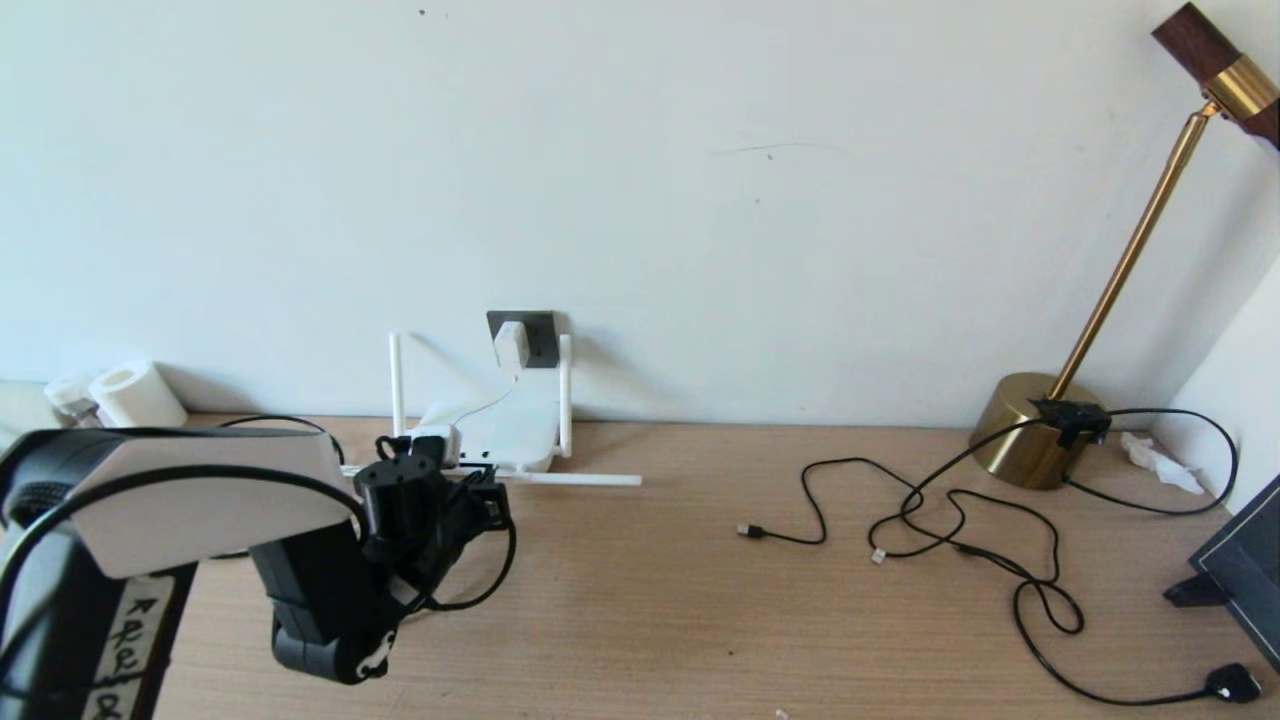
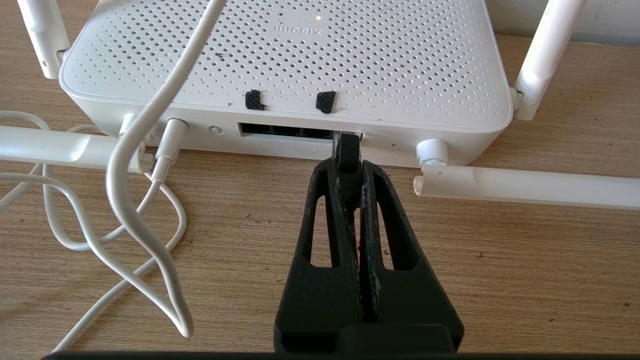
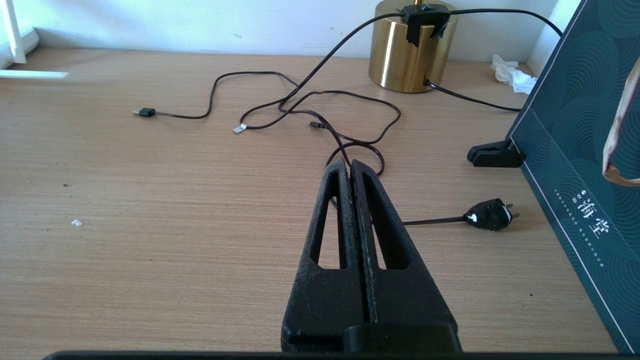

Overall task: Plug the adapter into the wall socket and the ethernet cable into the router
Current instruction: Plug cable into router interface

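Two black fingers [image 2: 372, 200] of your left gripper [image 2: 350, 167] are pinched together on the small black plug end of the ethernet cable [image 2: 348, 152], and that plug sits right at the mouth of the dark port strip on the router's [image 2: 300, 55] front edge; you cannot tell whether it is fully seated. From the head view your left gripper [image 1: 490, 500] is low over the wooden table [image 1: 700, 600], just in front of the router [image 1: 520, 430], with the black cable looping beneath it. Beside the ports a thin white cord [image 2: 125, 200] runs from the router's edge and coils loosely on the table. Two antennas lie flat along the table at either side, two others stand upright. Behind the router, the adapter [image 1: 511, 345] sits in the wall socket [image 1: 540, 335], its cord dropping to the router.

Your right gripper [image 3: 351, 167] has its fingers pressed together on nothing, hovering over the table near thin black cables [image 3: 320, 107], with a brass lamp base [image 3: 407, 60] beyond and a dark green box [image 3: 580, 150] alongside.
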Motion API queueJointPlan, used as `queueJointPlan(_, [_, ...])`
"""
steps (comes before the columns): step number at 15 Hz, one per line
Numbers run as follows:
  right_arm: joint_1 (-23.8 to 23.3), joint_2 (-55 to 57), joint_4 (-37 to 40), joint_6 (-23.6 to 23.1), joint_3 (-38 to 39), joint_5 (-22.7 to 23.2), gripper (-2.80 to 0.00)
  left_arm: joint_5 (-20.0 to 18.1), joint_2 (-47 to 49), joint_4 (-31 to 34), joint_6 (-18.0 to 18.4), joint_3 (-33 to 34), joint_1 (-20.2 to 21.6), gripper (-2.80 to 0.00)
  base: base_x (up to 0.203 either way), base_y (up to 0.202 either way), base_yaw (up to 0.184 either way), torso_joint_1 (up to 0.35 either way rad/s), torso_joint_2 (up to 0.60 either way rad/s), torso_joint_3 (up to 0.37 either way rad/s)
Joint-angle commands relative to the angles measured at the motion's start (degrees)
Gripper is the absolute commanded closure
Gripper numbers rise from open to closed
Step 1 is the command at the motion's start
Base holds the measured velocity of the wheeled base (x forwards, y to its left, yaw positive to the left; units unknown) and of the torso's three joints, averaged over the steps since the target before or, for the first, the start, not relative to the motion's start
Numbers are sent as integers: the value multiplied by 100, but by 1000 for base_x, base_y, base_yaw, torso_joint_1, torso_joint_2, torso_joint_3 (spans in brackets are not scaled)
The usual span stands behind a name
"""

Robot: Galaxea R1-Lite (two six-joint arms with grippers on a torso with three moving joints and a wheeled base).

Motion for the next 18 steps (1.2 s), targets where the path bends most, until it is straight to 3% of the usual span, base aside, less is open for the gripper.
queueJointPlan(1, [1,5,-4,-2,0,0,0,8,54,-39,-4,-10,-1,0,0,0,0,0,0,0])
queueJointPlan(18, [1,7,-4,-2,0,0,0,-18,114,-39,-4,-141,11,0,0,0,0,0,0,0])
